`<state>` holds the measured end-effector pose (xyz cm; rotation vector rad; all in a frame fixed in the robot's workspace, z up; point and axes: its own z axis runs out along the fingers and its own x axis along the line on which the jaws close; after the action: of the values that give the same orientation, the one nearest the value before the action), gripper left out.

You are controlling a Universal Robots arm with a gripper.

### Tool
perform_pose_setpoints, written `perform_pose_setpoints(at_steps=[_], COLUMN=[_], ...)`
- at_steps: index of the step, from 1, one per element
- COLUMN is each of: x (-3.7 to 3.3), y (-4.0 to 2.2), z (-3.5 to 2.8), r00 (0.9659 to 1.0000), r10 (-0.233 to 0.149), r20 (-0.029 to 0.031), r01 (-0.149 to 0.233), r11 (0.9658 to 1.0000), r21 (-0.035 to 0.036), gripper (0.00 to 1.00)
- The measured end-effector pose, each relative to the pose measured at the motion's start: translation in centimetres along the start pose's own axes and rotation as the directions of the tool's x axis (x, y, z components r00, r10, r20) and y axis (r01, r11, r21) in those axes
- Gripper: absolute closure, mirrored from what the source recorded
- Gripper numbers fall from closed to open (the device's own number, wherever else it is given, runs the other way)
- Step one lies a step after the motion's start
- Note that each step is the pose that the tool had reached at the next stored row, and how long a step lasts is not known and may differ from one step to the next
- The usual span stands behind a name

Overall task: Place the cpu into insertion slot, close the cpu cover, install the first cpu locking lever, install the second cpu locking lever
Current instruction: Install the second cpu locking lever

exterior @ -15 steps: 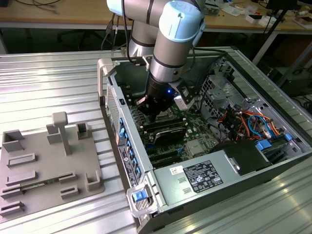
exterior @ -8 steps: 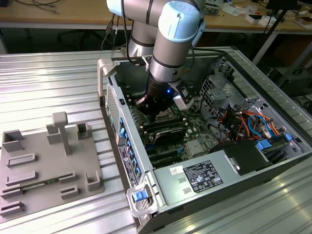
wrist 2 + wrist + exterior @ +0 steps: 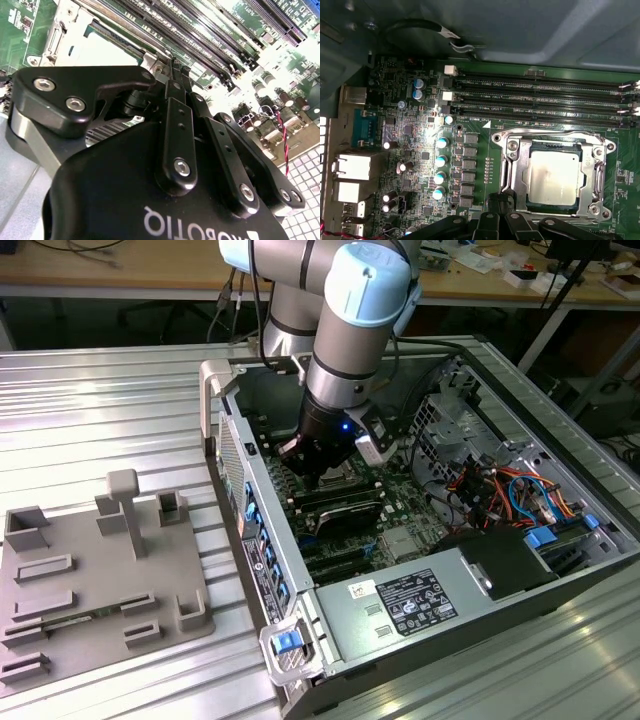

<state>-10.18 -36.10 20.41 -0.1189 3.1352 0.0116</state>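
Exterior view: arm reaches steeply down into the open computer case [image 3: 560,570] on the counter [image 3: 100,400], pincer [image 3: 318,477] low over the motherboard. Second wrist view: fingers [image 3: 176,82] pressed together, holding nothing. First wrist view: cpu [image 3: 553,176] sits in insertion slot [image 3: 554,175], cpu cover [image 3: 512,170] down around it; pincer tip just beside the cover's edge.

A robotics lab: cluttered workbenches [image 3: 500,280] behind an open computer case [image 3: 420,540].
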Motion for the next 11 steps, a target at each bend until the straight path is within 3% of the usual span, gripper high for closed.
perform_pose_setpoints(at_steps=[11], x=[-0.01], y=[0.14], z=[0.01], r00=[1.0], r10=[-0.002], r20=[0.0011], r01=[0.002], r11=[0.9999], r21=[-0.013], gripper=[0.89])
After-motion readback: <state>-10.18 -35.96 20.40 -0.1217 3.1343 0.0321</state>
